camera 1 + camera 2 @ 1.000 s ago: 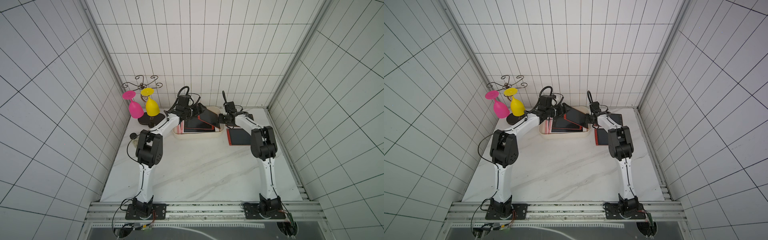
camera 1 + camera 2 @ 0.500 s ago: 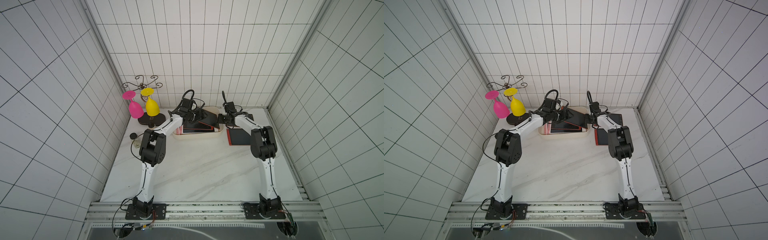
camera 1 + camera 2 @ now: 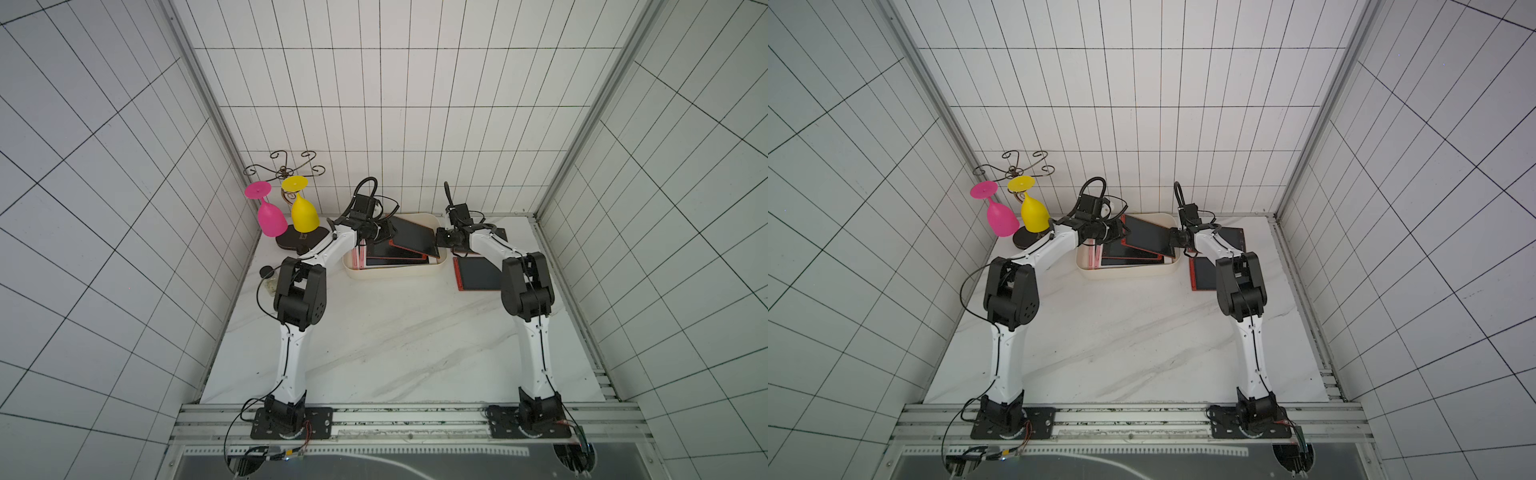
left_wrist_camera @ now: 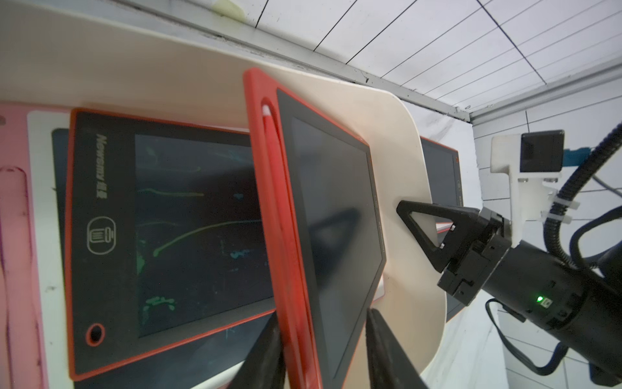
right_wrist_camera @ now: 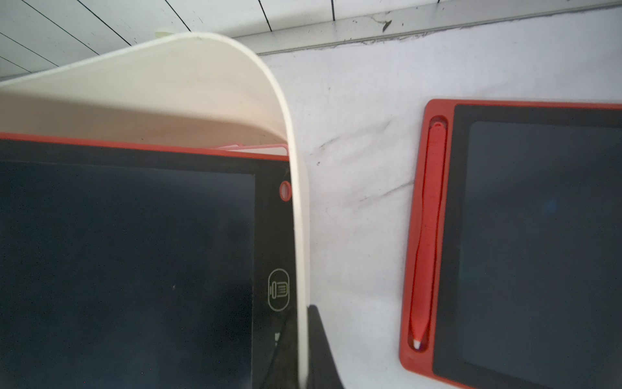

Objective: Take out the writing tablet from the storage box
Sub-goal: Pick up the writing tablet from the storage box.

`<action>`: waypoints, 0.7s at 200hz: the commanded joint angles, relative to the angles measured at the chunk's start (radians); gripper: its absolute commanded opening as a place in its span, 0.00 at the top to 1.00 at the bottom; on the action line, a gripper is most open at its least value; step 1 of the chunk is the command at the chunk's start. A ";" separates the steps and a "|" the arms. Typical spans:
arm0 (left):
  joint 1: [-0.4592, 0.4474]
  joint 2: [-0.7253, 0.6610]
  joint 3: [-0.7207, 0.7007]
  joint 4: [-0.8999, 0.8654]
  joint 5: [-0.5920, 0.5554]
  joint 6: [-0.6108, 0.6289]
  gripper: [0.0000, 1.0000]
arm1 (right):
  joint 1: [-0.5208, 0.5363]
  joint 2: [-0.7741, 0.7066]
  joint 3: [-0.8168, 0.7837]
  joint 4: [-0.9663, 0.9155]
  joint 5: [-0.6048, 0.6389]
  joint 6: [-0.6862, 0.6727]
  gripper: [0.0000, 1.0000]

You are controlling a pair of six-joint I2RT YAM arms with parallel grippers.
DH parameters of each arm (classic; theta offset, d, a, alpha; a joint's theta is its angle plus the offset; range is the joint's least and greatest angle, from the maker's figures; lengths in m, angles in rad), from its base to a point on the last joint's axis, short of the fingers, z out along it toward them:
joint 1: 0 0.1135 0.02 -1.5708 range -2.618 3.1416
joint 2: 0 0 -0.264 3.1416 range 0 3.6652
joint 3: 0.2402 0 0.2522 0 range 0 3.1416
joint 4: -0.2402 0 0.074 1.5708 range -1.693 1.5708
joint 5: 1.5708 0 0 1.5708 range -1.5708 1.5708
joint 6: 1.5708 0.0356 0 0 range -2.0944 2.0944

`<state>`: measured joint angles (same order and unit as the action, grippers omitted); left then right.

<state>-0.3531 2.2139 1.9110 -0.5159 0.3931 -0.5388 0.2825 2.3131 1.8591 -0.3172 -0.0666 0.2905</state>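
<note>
Tablet (image 4: 336, 219) leans flatter than it did a second ago, tilted in the box (image 3: 395, 272). My left fingers (image 4: 266, 357) have come down at the tablet's left end and narrowed from wide apart to a half-closed stance around it. My right fingers (image 5: 318, 357) have not moved. They stay closed on the box's right wall, one inside and one outside.

It is a thin slab with a red frame, a dark blank screen and a red stylus (image 4: 271, 168) in a slot along one long side. In both top views it lies askew on top of the stack in the box. Its right end is against the right wall, just beside my right fingers.

In the left wrist view its left end runs between my left fingers. One is close against the stylus side and the other close against the opposite side. Whether they clamp it I cannot tell. Under it lies a flat tablet (image 4: 168, 219) with green scribbles. A spare tablet (image 3: 478, 274) lies on the table (image 3: 395, 353), just right of the box.
</note>
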 commanded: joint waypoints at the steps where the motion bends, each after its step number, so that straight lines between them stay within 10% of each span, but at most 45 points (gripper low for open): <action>1: -0.006 0.018 0.013 0.003 0.000 0.004 0.70 | 0.023 0.009 -0.064 -0.069 -0.068 0.030 1.00; 55: -0.001 0.003 0.007 0.000 0.013 -0.004 1.00 | 0.023 0.006 -0.056 -0.075 -0.062 0.042 1.00; 140: 0.027 -0.132 -0.009 0.037 0.051 -0.078 1.00 | 0.019 -0.001 -0.037 -0.092 -0.052 0.050 1.00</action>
<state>-0.3416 2.1742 1.9125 -0.4950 0.4545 -0.6029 0.2840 2.3108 1.8538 -0.3134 -0.0666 0.3103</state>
